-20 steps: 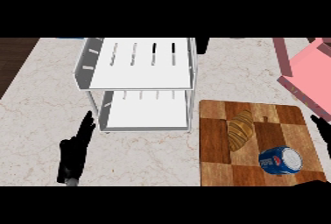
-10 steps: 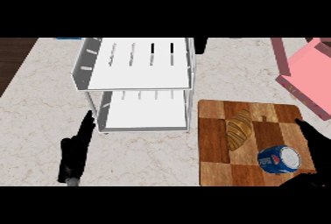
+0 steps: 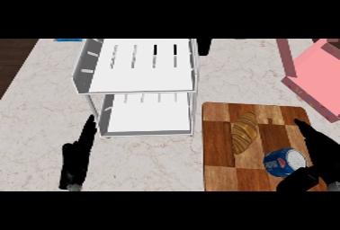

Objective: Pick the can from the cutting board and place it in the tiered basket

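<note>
Since the earlier frame, right hand has advanced onto the cutting board, fingers straight and spread, just beside the can. Can lies at the board's near right, beside a croissant. Left hand rests open on the counter. Recommendation: curl round the can's body before lifting toward the basket.

No readable text anywhere, can shows only a blurred red-white-blue logo
</note>
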You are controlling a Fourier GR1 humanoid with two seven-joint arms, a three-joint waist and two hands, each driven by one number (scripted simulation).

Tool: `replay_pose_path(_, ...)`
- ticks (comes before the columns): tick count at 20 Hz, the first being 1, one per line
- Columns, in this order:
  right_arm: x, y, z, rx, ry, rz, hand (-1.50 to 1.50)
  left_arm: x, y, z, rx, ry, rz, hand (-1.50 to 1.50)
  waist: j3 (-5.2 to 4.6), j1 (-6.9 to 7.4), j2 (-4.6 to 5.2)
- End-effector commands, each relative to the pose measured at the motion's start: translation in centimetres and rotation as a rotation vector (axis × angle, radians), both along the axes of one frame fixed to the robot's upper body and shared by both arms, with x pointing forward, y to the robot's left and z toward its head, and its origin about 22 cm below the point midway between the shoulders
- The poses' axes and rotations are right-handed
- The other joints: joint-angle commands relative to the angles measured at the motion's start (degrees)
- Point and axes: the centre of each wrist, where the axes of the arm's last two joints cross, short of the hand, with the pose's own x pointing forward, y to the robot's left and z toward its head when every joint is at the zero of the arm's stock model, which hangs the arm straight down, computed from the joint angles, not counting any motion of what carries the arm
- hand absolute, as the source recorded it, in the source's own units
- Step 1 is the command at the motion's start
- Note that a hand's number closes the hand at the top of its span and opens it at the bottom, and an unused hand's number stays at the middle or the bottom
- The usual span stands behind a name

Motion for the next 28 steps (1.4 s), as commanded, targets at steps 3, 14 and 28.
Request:
replay_pose_path(3, 1.1, -0.1, -0.4, -0.042, 0.151, -0.131, -1.50, -0.2, 1.4, -0.1, 0.001, 0.004, -0.003, 0.00, -0.10, -0.13, 0.08)
replay_pose_path(14, 0.3, 0.2, -3.0, -0.002, 0.180, -0.149, -1.50, -1.5, 0.5, -1.5, 0.000, 0.002, 0.006, 0.00, -0.09, -0.55, 0.00)
replay_pose_path(28, 1.2, 0.4, -7.4, -0.136, 0.063, 0.017, 1.50, -0.5, 1.7, -0.9, -0.013, 0.006, 0.007, 0.00, -0.05, -0.39, 0.02)
